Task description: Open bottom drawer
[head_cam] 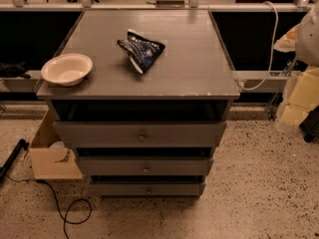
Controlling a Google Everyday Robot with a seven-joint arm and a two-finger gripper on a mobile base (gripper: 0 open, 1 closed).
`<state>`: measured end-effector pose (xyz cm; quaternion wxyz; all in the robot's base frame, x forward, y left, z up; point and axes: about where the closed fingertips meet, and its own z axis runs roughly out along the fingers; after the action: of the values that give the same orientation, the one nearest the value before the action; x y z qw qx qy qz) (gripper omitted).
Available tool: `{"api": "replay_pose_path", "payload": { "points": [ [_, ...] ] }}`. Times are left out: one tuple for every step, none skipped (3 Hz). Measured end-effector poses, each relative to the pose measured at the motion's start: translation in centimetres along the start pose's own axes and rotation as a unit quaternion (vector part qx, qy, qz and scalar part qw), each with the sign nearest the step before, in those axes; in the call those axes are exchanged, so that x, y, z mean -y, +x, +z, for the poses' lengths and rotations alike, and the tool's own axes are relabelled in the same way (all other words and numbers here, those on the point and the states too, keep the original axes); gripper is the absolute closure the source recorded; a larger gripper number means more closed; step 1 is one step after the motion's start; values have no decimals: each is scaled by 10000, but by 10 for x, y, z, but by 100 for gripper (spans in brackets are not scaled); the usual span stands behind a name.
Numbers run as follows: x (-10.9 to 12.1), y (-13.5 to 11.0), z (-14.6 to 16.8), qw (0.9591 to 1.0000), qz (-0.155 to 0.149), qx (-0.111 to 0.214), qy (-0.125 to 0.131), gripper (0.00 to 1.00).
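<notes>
The grey cabinet (189, 59) stands in the middle of the view, its three drawer fronts facing the near side. The bottom drawer (119, 188) is the lowest and narrowest-looking front, just above the speckled floor, with its small round knob (148, 189) at the centre. It seems to sit in line with the fronts above it, so the pull has likely not begun.

On the cabinet top, a white bowl (67, 68) rests at the near left corner and a crumpled blue snack bag (141, 51) lies near the middle, both well clear of the drawers. A cardboard box (50, 158) sits on the floor against the cabinet's left side and should not block the drawer.

The gripper shows at the right edge of the view, spread fully open.
</notes>
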<state>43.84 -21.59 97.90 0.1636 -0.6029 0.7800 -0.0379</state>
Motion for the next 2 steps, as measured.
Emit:
{"api": "replay_pose_path", "payload": {
  "points": [
    [1, 3, 4, 10000, 70, 34, -10, 0],
    [-6, 11, 26, 9991, 290, 173, -248, 0]
  ]
}}
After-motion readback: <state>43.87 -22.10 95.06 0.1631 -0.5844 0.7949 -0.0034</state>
